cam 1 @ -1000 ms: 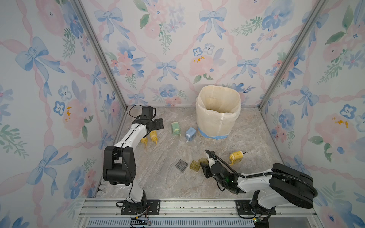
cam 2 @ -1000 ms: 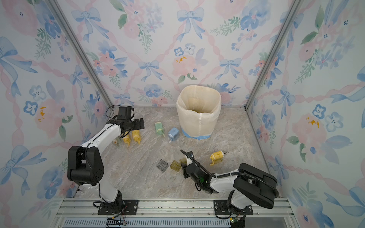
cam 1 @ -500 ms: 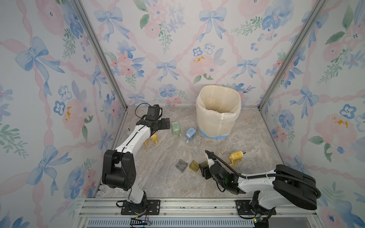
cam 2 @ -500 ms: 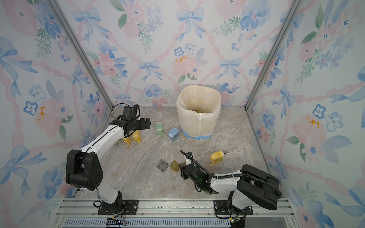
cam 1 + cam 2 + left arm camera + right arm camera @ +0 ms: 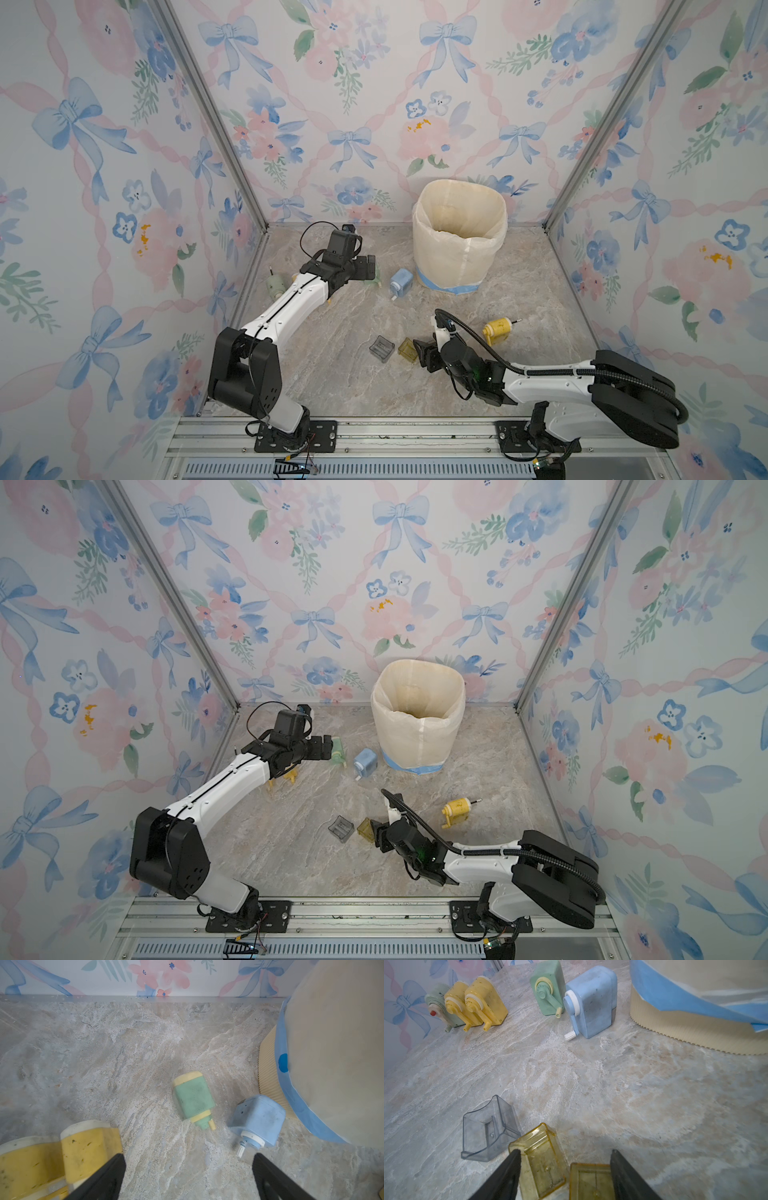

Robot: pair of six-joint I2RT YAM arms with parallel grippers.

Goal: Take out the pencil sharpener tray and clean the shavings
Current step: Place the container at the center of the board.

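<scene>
Three shavings trays lie on the marble floor: a clear grey tray (image 5: pixel 488 1130) (image 5: pixel 381 348), a yellow tray (image 5: pixel 539 1159) (image 5: pixel 407 350) beside it, and a second yellow tray (image 5: pixel 591 1182). My right gripper (image 5: pixel 565 1150) (image 5: pixel 426 353) hangs low over the two yellow trays, open, gripping neither. My left gripper (image 5: pixel 189 1167) (image 5: pixel 324 748) is open and holds nothing, above the floor just short of a green sharpener (image 5: pixel 193 1099) (image 5: pixel 337 750) and a blue sharpener (image 5: pixel 257 1120) (image 5: pixel 401 281).
A lined cream bin (image 5: pixel 459 237) (image 5: pixel 417 721) stands at the back. Two yellow sharpeners (image 5: pixel 483 1001) and a pale green one (image 5: pixel 436 1003) sit by the left wall. Another yellow sharpener (image 5: pixel 498 328) lies on its side right of my right gripper.
My left arm has swung right, from over the yellow sharpeners to beside the green one. My right gripper's jaws have widened over the yellow trays.
</scene>
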